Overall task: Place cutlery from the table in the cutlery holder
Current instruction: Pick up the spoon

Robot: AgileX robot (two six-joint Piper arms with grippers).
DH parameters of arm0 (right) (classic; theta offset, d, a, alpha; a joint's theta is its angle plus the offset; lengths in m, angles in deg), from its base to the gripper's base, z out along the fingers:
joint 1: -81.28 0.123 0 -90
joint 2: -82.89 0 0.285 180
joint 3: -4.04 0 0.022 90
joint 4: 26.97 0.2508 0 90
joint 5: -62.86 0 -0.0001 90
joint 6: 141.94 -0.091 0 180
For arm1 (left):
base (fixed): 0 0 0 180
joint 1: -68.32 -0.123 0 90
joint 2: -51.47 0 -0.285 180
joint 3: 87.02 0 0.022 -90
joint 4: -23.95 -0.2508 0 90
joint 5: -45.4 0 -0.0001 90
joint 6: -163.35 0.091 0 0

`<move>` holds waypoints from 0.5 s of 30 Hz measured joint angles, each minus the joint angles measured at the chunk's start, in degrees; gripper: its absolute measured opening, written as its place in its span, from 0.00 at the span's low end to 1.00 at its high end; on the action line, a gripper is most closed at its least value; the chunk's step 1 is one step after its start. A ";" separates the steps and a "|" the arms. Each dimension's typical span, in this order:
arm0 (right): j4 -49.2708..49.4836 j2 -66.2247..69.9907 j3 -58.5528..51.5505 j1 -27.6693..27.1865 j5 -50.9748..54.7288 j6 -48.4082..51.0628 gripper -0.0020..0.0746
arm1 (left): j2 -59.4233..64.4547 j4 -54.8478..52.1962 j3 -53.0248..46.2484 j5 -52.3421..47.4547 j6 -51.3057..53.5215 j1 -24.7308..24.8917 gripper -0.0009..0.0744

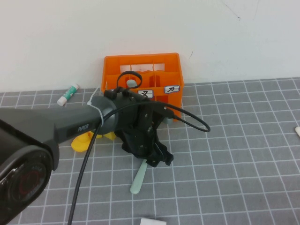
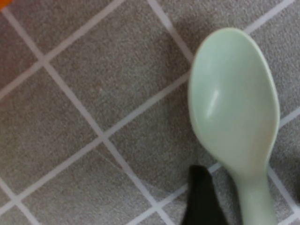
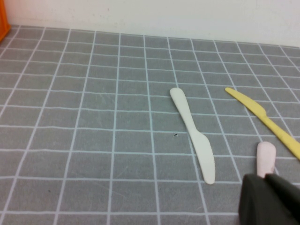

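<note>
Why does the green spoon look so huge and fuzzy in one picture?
In the left wrist view the mint-green spoon sits right under the camera, so it fills the picture and its edges go soft, with a small glare streak in the bowl. The high view shows it small below the open left gripper. In the right wrist view the table looks sharp; the shut right gripper is a dark blur.

You're looking straight down at a pale mint-green spoon (image 2: 234, 112) lying bowl-up on the grey gridded desk (image 2: 93, 93). One dark finger tip (image 2: 202, 197) of the left gripper sits just beside the spoon's neck (a sliver of orange shows at one corner).
</note>
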 joint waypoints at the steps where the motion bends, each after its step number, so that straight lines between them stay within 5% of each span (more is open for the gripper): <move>1: 0.00 0.00 0.00 0.00 0.00 0.00 0.02 | 0.00 0.00 0.00 -0.10 0.00 0.00 0.53; 7: 0.00 0.00 0.00 0.00 0.00 0.00 0.02 | 0.00 0.00 0.12 -2.28 0.11 0.03 0.14; 15: 0.00 0.00 0.00 0.00 0.00 0.00 0.02 | -8.22 -3.36 -0.36 -4.05 0.11 0.03 0.14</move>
